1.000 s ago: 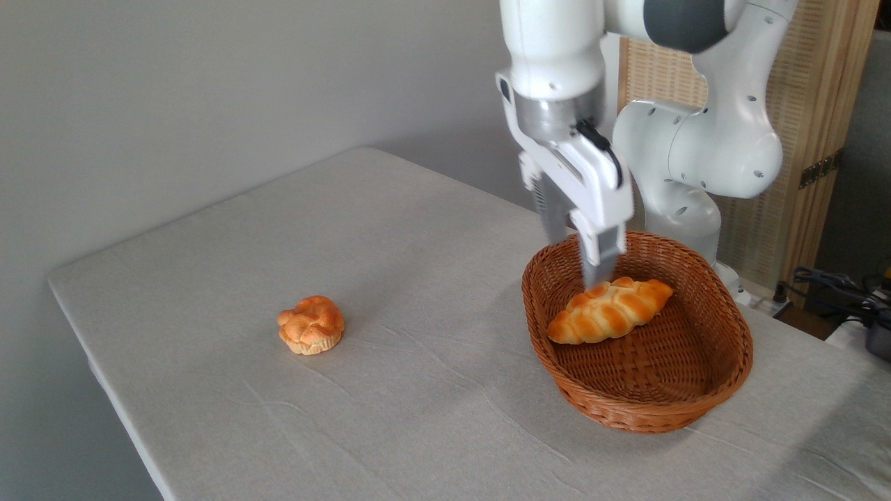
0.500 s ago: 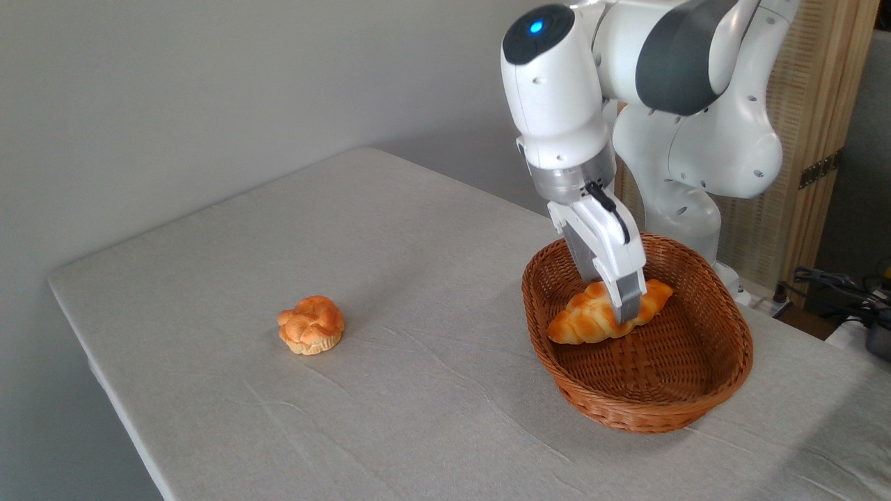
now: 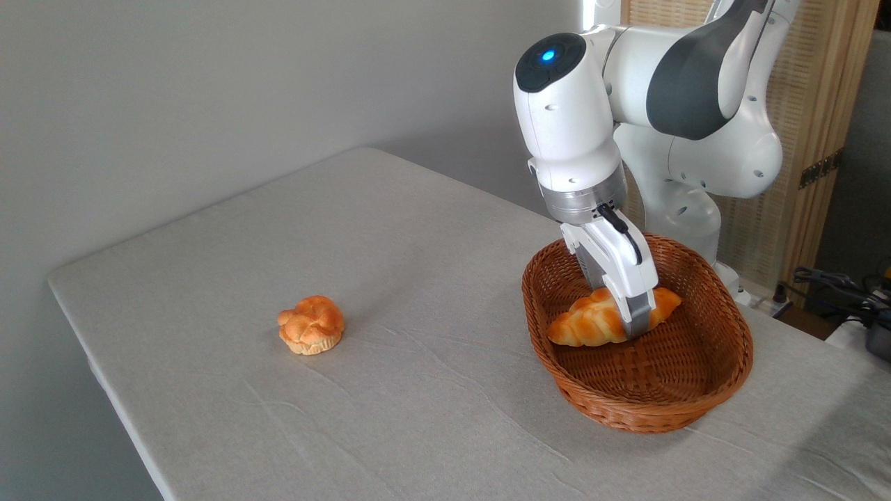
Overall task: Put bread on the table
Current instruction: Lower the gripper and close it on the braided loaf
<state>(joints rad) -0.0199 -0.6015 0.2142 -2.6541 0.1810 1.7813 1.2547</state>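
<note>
Wicker basket [image 3: 724,376] sits at right of counter [image 3: 390,278], loaf [image 3: 592,325] lying inside it. Loaf's long axis runs low-left to upper-right across the basket. Hand [image 3: 637,320] is down in the basket, straddling the loaf right of its middle, near finger in front, far finger hidden behind. Whether the fingers are pressing the crust or merely bracketing it: cannot tell. Loaf not lifted; it rests on the basket floor. Fingers cross the long axis, a fair grip line. Bare cloth lies left of basket. Bun [image 3: 311,324] well apart, further left.
</note>
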